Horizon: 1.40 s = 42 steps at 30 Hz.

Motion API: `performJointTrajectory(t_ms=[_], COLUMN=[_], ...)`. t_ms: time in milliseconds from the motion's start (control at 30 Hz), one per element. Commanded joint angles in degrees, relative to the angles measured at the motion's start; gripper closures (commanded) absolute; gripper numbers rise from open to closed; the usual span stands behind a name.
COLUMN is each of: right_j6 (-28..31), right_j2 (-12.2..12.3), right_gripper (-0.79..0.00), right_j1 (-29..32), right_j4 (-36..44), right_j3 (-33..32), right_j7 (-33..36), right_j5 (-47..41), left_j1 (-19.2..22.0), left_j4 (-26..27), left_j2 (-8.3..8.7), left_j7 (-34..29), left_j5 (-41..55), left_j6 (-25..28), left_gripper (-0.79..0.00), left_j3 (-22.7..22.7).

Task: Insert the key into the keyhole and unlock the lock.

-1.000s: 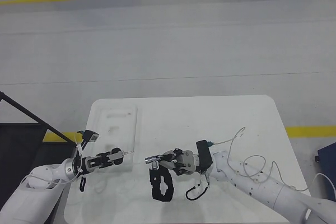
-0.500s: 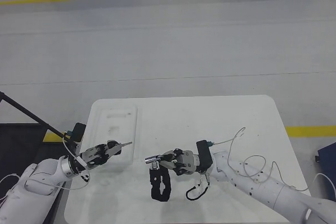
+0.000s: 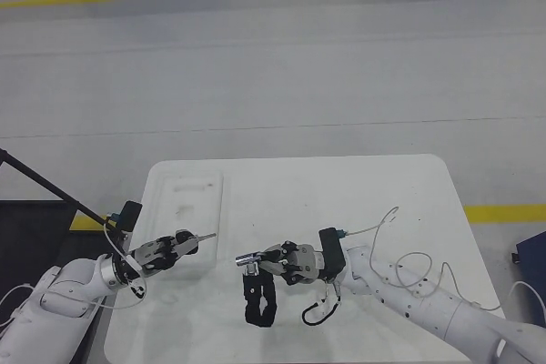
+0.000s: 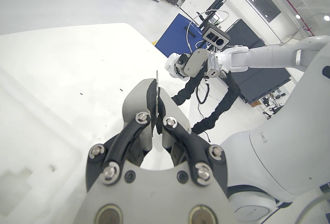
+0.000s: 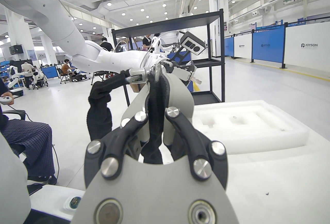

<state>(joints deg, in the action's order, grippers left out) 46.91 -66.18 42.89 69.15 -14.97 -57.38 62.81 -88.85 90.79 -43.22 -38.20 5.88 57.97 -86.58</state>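
Observation:
My left gripper is shut on a thin metal key, whose blade sticks out past the fingertips toward the lock. My right gripper is shut on a cable lock, holding its silver cylinder above the table, keyhole end facing the key. The black sleeved cable loop hangs down below. A gap separates the key tip from the cylinder.
A white foam tray with cut-out pockets lies at the table's back left. A black cord loop and white cables trail by the right arm. A black shelf frame stands to the left.
The left gripper with the key turned and lifted slightly; the gap to the cylinder stayed about the same. The right gripper and lock stayed still.

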Motion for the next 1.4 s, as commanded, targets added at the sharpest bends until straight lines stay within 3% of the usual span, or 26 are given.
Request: performJointTrajectory(t_ms=[0, 100, 367, 700, 900, 1367], right_j6=[0.0, 0.0, 0.0, -0.6, -1.1, -1.1], right_j2=[0.0, 0.0, 0.0, 0.0, 0.7, 0.7], right_gripper=[0.0, 0.0, 0.0, 0.0, 0.0, 0.0], right_j1=[0.0, 0.0, 0.0, 0.3, 2.3, 2.3], right_j4=[0.0, 0.0, 0.0, 0.2, 0.6, 0.6], right_j3=[0.0, 0.0, 0.0, -0.2, -3.7, -3.7], right_j7=[0.0, 0.0, 0.0, 0.6, 4.7, 4.7], right_j5=[0.0, 0.0, 0.0, -0.3, -2.3, -2.3], left_j1=[0.0, 0.0, 0.7, 0.4, -0.3, -0.3], left_j4=[1.9, 5.4, 11.3, 7.5, 9.9, 9.9], left_j2=[-0.18, -0.63, -1.13, 0.39, 3.33, 3.33], left_j7=[0.5, 2.4, 6.2, 27.9, 41.4, 41.4], left_j5=[-2.2, -2.1, -15.5, -33.7, -44.7, -44.7], left_j6=[0.0, 0.0, 0.0, 0.0, 0.0, 0.0], left_gripper=[0.0, 0.0, 0.0, 0.0, 0.0, 0.0], left_j3=[0.4, 1.6, 3.0, 4.4, 6.5, 6.5])
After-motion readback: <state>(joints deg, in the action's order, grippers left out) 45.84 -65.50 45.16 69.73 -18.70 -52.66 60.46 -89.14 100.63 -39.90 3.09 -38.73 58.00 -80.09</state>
